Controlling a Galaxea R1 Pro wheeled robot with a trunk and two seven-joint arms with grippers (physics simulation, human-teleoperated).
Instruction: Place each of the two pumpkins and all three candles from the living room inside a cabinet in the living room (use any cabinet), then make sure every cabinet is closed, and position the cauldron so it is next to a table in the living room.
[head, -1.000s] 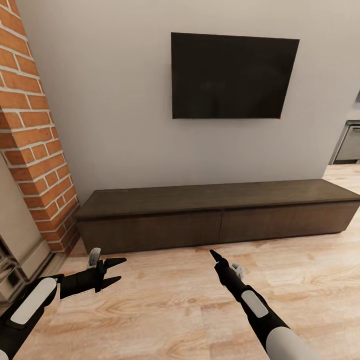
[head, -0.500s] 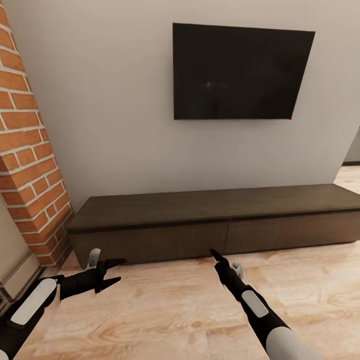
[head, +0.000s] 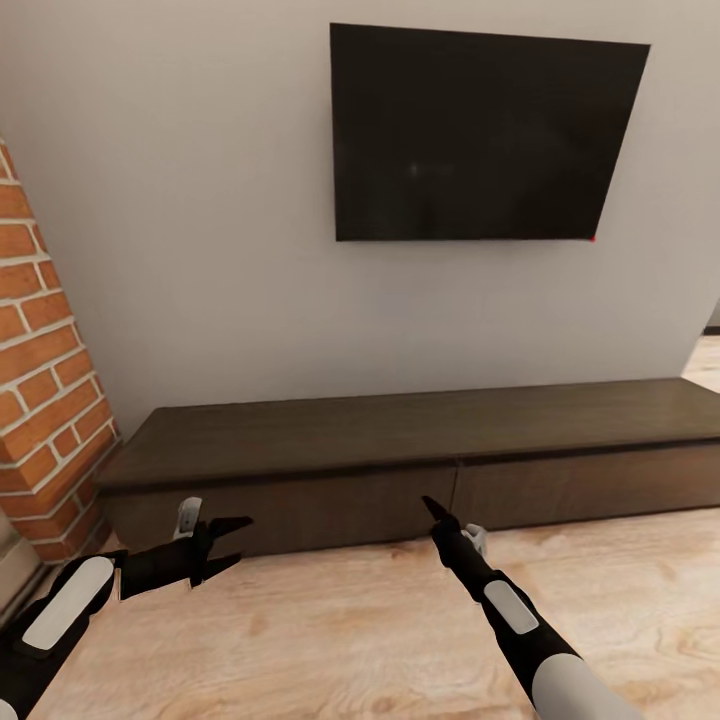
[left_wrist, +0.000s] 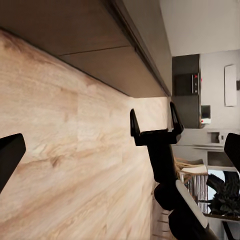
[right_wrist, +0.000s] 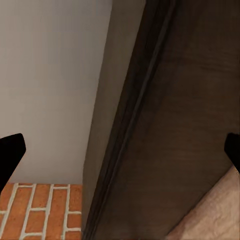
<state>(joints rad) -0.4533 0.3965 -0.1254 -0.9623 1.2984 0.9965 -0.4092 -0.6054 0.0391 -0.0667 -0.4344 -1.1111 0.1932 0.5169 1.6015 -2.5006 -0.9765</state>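
The cabinet (head: 400, 430) is a long, low dark-brown unit against the grey wall, with its plain drawer fronts shut flush. My left gripper (head: 238, 541) hovers over the floor just before its left drawer front, fingers spread and empty. My right gripper (head: 432, 507) points at the seam between two fronts. The left wrist view shows the right gripper (left_wrist: 152, 120) with both fingers apart and nothing held, beside the cabinet (left_wrist: 100, 55). The right wrist view looks along the cabinet (right_wrist: 190, 125) front. Pumpkins, candles, cauldron and table are out of view.
A black TV (head: 480, 135) hangs on the wall above the unit. A red brick column (head: 40, 400) stands at the left end. Light wood floor (head: 350, 620) lies under both arms. A kitchen area (left_wrist: 190, 95) lies far off past the cabinet's end.
The whole view has shifted: the cabinet and TV loom larger and the brick column has slid left, so the camera moved closer. Both arms keep their pose.
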